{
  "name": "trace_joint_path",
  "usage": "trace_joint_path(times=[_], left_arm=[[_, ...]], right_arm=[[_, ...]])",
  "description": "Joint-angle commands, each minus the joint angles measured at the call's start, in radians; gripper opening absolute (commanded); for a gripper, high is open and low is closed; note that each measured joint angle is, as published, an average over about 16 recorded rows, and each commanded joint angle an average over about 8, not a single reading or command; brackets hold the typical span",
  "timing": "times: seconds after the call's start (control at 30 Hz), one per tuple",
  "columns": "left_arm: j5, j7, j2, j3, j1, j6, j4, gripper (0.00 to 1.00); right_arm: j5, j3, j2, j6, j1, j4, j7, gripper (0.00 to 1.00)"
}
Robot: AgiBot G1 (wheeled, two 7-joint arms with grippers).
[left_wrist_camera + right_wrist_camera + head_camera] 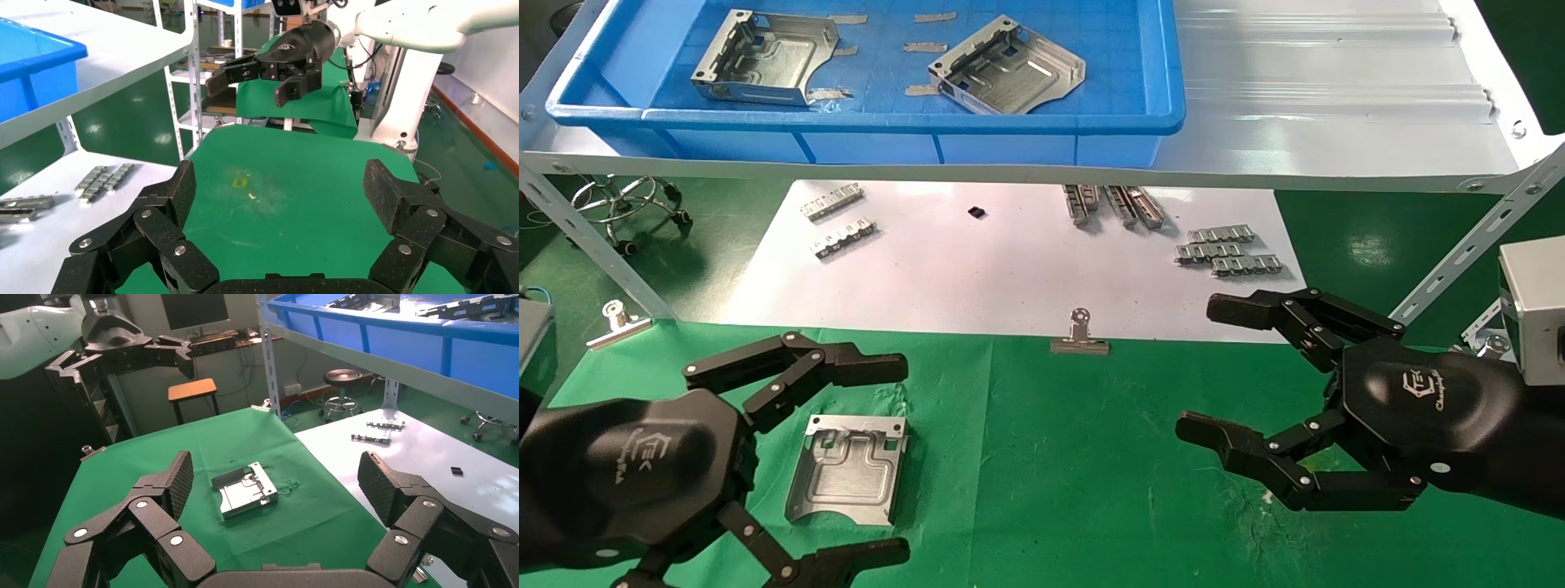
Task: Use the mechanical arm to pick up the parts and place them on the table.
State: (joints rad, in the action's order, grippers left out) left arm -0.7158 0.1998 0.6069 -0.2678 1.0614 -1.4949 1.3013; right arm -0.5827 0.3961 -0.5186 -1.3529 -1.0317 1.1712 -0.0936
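One silver stamped part [850, 468] lies flat on the green table [1050, 457]; it also shows in the right wrist view [245, 489]. Two more parts [762, 57] [1009, 67] lie in the blue bin [862, 122] on the shelf. My left gripper [891, 461] is open and empty, hovering with its fingers [862, 367] on either side of the part on the table, above it. My right gripper [1201, 371] is open and empty over the right of the table, well apart from the part. In the left wrist view my left gripper [278, 190] frames bare cloth.
A pale grey metal shelf [1336, 106] carries the bin. Below it a white sheet [977, 269] holds small toothed strips [1228, 249]. Binder clips [1079, 336] [617, 322] pin the cloth edge. A slanted shelf brace [1467, 245] and a grey box [1532, 310] stand at the right.
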Motion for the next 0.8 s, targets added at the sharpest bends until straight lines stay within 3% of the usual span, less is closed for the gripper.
trace_joint_path(times=[0.03, 0.8], left_arm=[[-0.001, -0.002, 0.0, -0.001, 0.001, 0.0, -0.002, 1.0], [-0.013, -0.011, 0.003, -0.01, 0.011, 0.0, -0.015, 1.0]], right_arm=[[0.0, 0.0, 0.0, 0.0, 0.0, 0.0, 0.0, 1.0], [0.0, 0.0, 0.0, 0.0, 0.0, 0.0, 0.0, 1.0]])
